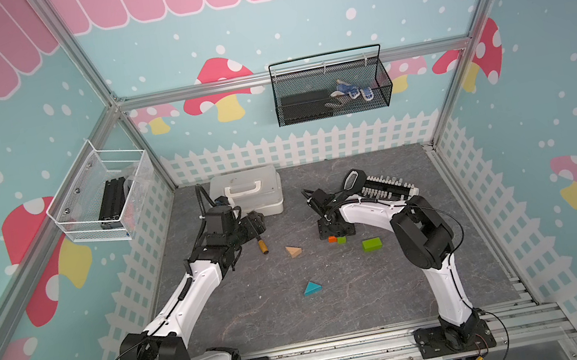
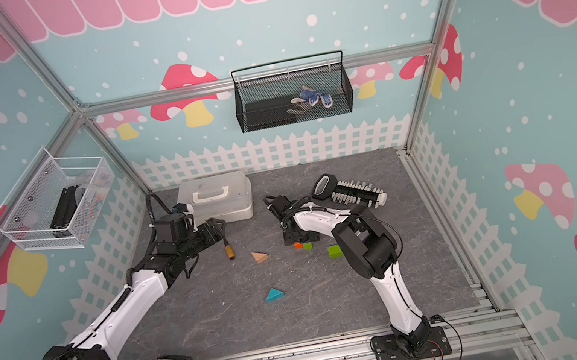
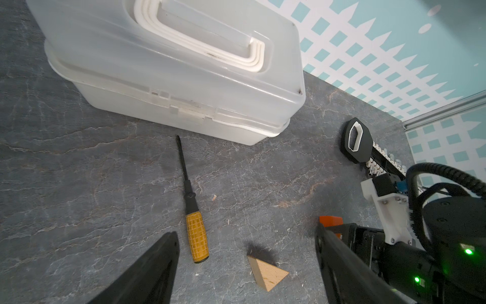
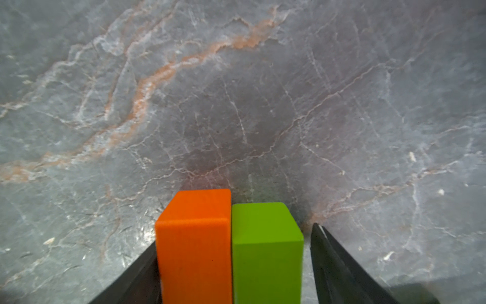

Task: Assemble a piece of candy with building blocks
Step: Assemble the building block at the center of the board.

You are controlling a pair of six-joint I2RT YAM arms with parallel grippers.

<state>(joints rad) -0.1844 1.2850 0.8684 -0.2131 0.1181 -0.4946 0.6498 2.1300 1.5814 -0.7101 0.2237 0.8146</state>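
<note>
Straddling two of the building blocks, the right fingers are seen down at the tabletop, a little right of centre in both top views. Between them an orange cuboid and a lime-green cuboid are set side by side, their long faces touching. In the right wrist view one finger is seen against the outer face of the orange cuboid, while a narrow strip of tabletop is visible between the other finger and the green cuboid. The fingers are therefore parted and the pair is not clamped.

The second lime-green cuboid is found alone, to the right of that pair and slightly lower in the frame, apart from it. The tan triangular prism is placed left of the pair, near the frame's centre. The teal triangular prism lies lower, below centre, well apart from the rest. Of the piece of candy, only the orange and one green part of the body are joined.

The left fingers are held wide apart left of centre, and nothing is gripped. Between them in the left wrist view, a yellow-handled screwdriver and the tan prism are seen on the tabletop, with a white plastic box beyond.
</note>
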